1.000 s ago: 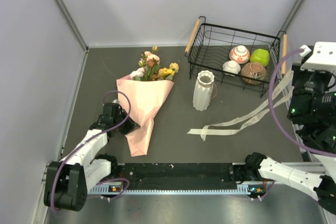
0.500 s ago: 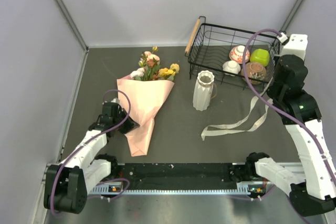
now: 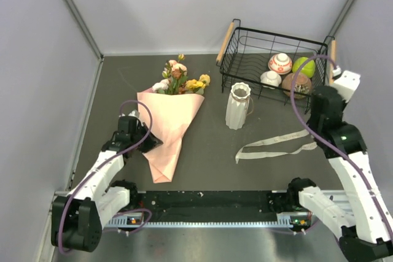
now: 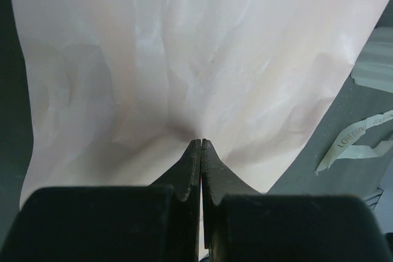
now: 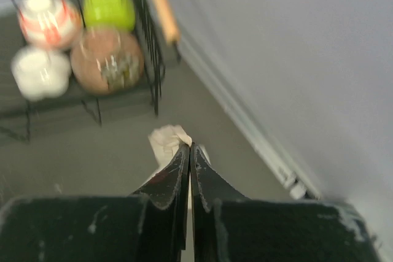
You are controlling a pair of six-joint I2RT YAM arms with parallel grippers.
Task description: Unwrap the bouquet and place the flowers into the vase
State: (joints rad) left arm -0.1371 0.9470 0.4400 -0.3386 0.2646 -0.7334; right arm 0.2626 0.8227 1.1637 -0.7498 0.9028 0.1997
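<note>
Bouquet (image 3: 170, 115) lies flat on the dark grey surface (image 3: 258, 179), left of centre, its blooms toward the far wall and its narrow folded tip toward the arms. Its flowers (image 3: 182, 79), yellow, peach-pink and white, stick out of the wide far end of the pink paper (image 3: 172, 111), which is wrapped around the stems as a cone.

At the cone's left edge, about halfway down, the left pincer (image 4: 201, 143) is closed tight on the pink paper, and the sheet puckers into creases around the tips.

Just to the right of the bouquet, apart from it, the white ribbed vase (image 3: 238, 107) stands upright with nothing in it. A beige ribbon (image 3: 270, 150) lies loose on the surface to the right of the vase, running in 2 strands from a curled end near the middle out toward the right arm. The right pincer (image 5: 189, 146) is closed on the ribbon's other end, a crumpled bit showing at its tips, though this view is blurred.

Behind the vase, a black wire basket (image 3: 245, 35) with 2 wooden handles sits by the far right corner. It holds 4 bowls: red-and-white (image 3: 280, 62), green (image 3: 304, 65), white (image 3: 270, 78) and brown (image 3: 296, 84).
</note>
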